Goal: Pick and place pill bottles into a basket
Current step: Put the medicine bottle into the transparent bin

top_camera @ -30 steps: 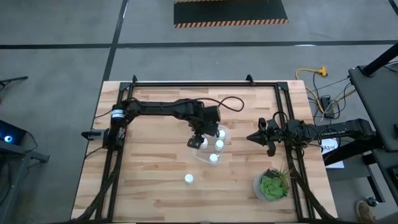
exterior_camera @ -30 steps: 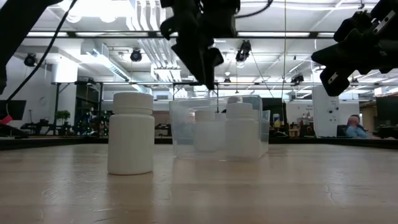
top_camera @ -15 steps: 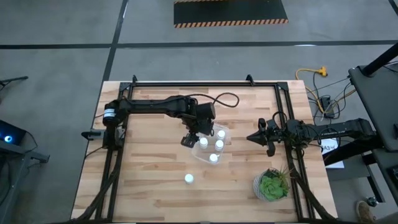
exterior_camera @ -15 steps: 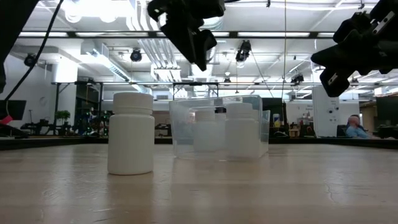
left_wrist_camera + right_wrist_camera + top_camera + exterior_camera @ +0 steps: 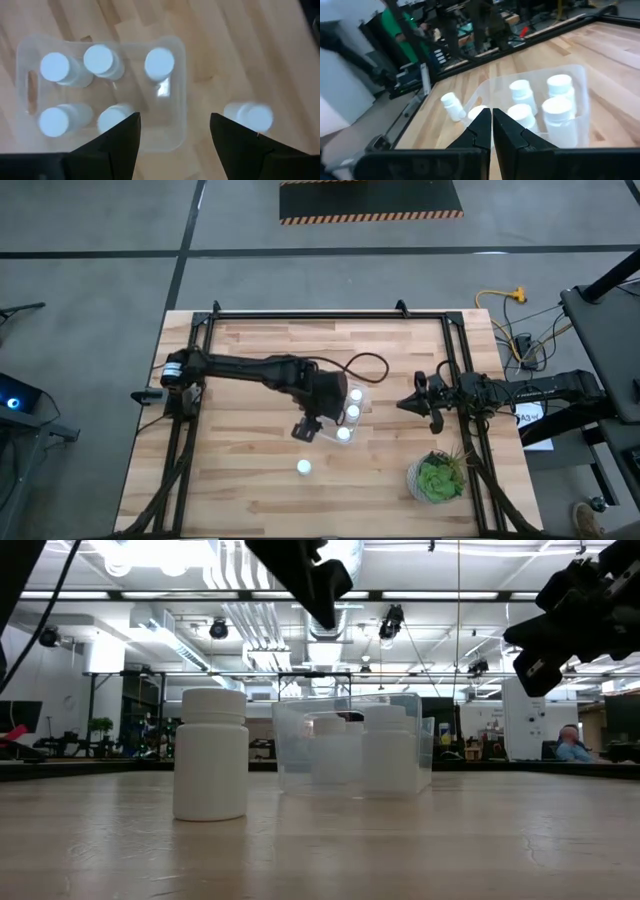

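The basket (image 5: pixel 100 90), a clear plastic bin, stands on the wooden table near its middle and holds several white pill bottles (image 5: pixel 98 59) upright. One more pill bottle (image 5: pixel 304 467) stands alone on its base nearer the table's near edge, also seen in the left wrist view (image 5: pixel 255 116). My left gripper (image 5: pixel 306 429) hangs open and empty above the basket's near-left side, high over the table (image 5: pixel 322 600). My right gripper (image 5: pixel 415 402) waits shut at the right side, pointing level toward the basket (image 5: pixel 540 110).
A green potted plant (image 5: pixel 437 478) stands at the table's near right corner. A black frame (image 5: pixel 330 315) runs along the table's far and side edges. Bare wood lies left of the lone bottle and in front of the basket.
My left gripper has risen and moved from above the basket toward the table's near edge, staying open and empty. The bottles and the basket have kept still.
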Robot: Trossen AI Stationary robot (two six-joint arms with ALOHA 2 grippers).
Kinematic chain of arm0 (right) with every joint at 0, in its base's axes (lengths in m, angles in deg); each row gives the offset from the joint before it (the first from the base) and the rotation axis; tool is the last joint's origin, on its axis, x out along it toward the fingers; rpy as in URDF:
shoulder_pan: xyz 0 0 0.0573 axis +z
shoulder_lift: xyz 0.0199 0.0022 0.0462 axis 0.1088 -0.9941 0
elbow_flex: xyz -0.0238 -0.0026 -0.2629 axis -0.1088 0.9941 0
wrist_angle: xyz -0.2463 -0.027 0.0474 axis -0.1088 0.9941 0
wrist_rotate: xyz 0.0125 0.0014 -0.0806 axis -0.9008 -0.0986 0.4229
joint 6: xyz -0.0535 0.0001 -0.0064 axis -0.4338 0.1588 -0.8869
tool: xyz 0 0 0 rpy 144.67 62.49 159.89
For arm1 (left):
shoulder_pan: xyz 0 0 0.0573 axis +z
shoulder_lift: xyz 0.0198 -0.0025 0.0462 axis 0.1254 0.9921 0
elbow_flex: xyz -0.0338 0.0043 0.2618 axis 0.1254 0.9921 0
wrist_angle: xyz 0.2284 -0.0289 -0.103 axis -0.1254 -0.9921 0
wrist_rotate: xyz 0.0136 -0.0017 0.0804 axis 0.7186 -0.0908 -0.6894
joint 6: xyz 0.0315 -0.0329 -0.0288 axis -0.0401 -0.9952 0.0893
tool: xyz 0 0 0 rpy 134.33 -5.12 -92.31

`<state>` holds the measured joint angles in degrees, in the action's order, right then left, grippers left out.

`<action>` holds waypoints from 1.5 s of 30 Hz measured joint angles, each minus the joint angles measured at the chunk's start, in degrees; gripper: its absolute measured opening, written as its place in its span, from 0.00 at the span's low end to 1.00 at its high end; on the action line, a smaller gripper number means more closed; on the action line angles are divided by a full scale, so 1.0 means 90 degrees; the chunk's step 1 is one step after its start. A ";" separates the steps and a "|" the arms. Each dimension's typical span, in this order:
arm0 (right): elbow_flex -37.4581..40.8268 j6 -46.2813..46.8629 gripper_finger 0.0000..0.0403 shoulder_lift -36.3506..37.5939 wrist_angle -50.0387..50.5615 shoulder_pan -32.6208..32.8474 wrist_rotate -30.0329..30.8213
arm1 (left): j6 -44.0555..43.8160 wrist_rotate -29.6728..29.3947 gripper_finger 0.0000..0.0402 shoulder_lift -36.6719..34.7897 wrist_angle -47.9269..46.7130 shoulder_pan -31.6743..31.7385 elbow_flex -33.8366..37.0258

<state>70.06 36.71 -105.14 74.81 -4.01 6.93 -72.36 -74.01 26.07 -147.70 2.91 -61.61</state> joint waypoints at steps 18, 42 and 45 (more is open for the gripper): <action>0.0000 -0.0289 0.02 -0.0002 0.0001 0.0000 -0.0822 | -0.2051 -0.0075 0.55 0.0029 0.0424 -0.1456 0.0108; 0.0000 -0.0289 0.02 -0.0015 0.0149 -0.0002 -0.0849 | -0.2026 0.0259 0.70 0.0741 -0.0094 -0.1537 0.0285; 0.0000 -0.0289 0.02 -0.0015 0.0149 -0.0002 -0.0849 | -0.2025 0.0254 0.71 0.0730 0.0043 -0.1565 0.0501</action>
<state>70.06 34.11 -105.28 76.15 -4.03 -0.70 -90.58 -71.72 32.63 -147.31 -11.17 -57.10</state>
